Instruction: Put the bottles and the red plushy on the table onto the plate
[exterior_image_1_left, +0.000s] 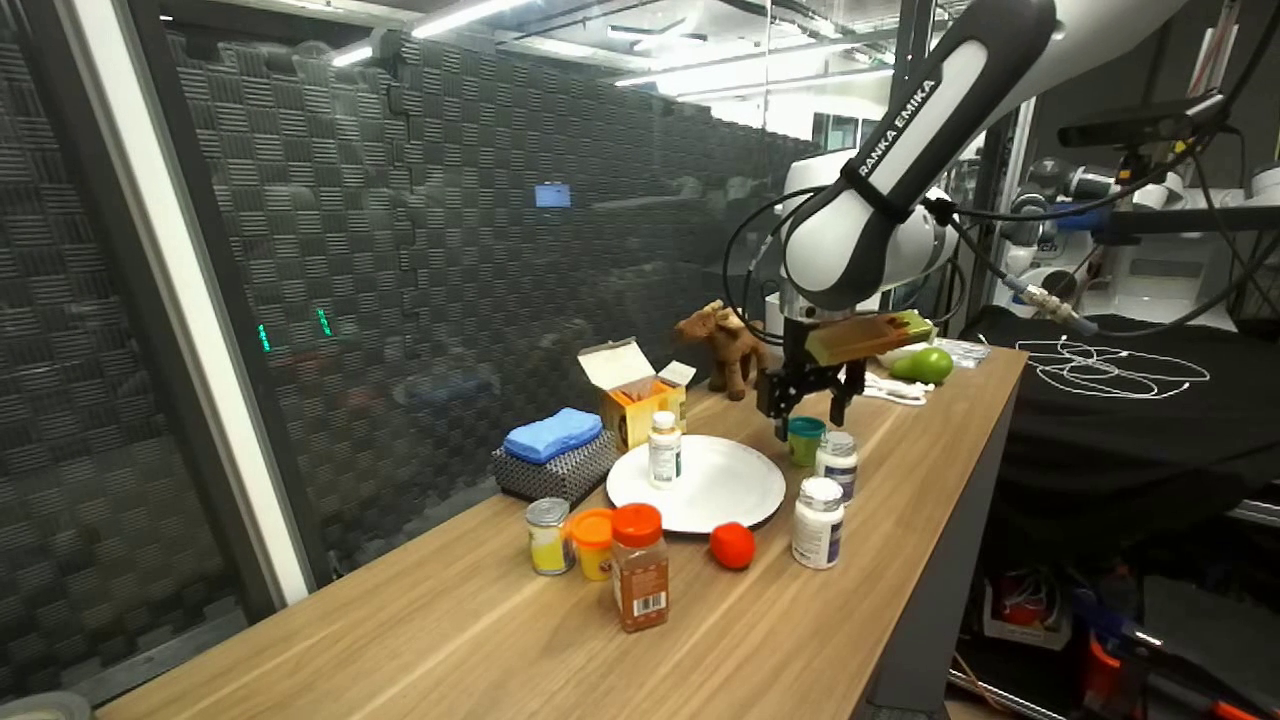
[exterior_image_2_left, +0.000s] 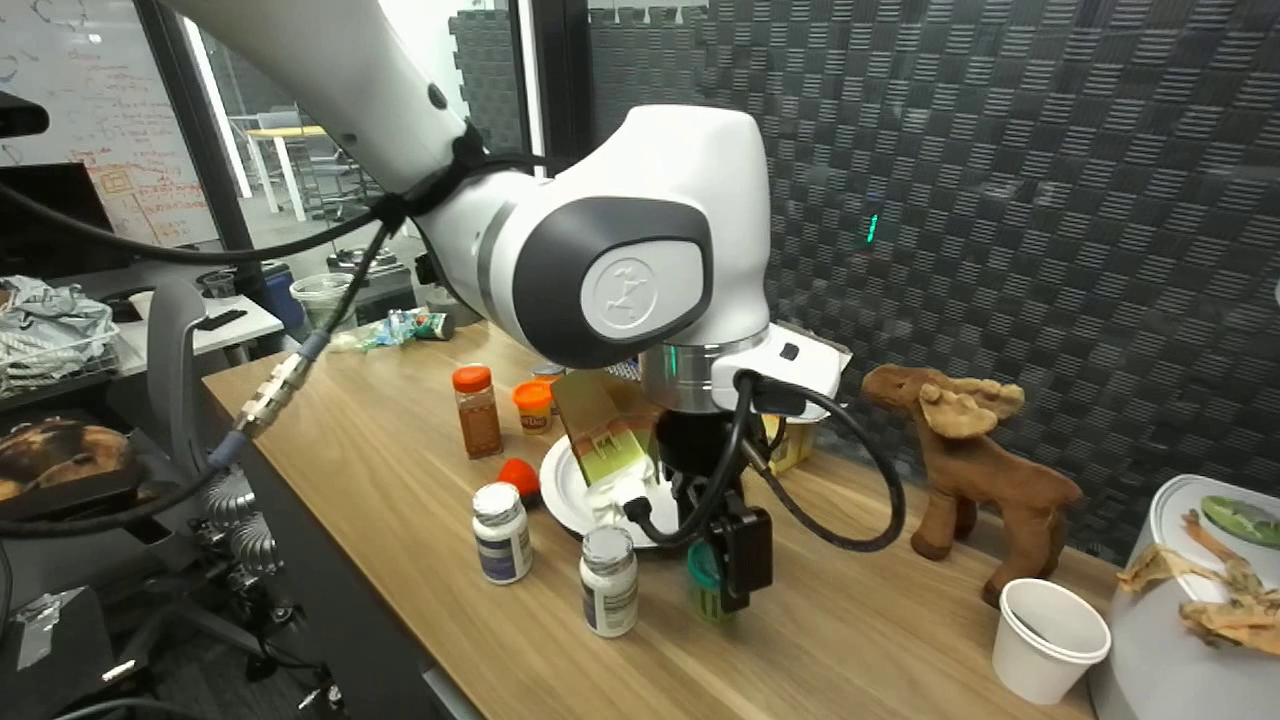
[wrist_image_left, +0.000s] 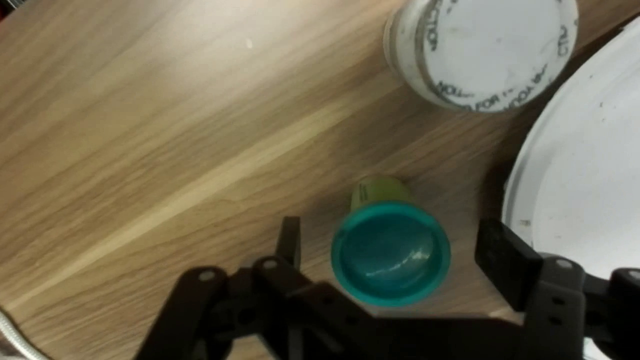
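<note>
Plate (exterior_image_1_left: 725, 492) on table (exterior_image_1_left: 480, 635) — bottle (exterior_image_1_left: 664, 455) on plate.

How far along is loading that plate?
Done: one white bottle stands on the plate. In hand: the open gripper is lined up with the green tub, not yet gripping. Left: that tub, two more white bottles, the red-capped jar, the orange tub and the red plushy, all off the plate.

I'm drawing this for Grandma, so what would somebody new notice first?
Probably the big white robot arm hanging over the wooden table, its open gripper at a teal-lidded jar. Next, likely the bright red plushy beside the white plate. Then the brown toy moose standing in front of the dark wall.
</note>
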